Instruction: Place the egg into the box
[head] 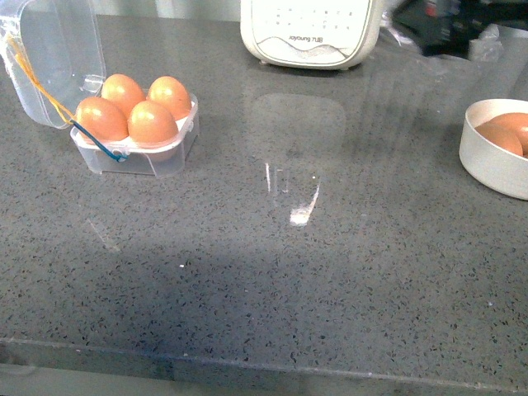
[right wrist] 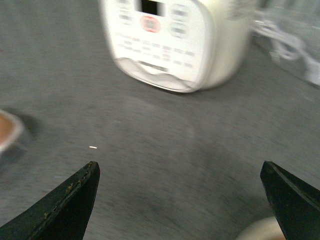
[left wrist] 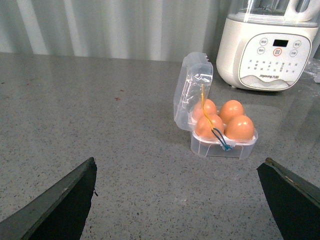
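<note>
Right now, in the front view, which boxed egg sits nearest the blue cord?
The leftmost egg in the box; the blue cord crosses directly below it, not the other three.

Kitchen, looks like a home one. Grey speckled stone countertop (head: 330, 272), glossy with light glare, front edge showing at 6 o'clock. White Joyoung countertop appliance (head: 309, 33) at 12 o'clock. It has a touch-button panel with a small display and, in the left wrist view, a clear jug (left wrist: 270, 7) on top, so blender-type. Clear 4-cell box (head: 136, 153) at 10 o'clock, lid open, 4 brown eggs (head: 153, 122) seated in it. Round white bowl (head: 483, 161) at 3 o'clock holds more of them. Pale, vertically ribbed backdrop (left wrist: 100, 30) behind the counter; wall panel or curtain, can't tell.
</note>
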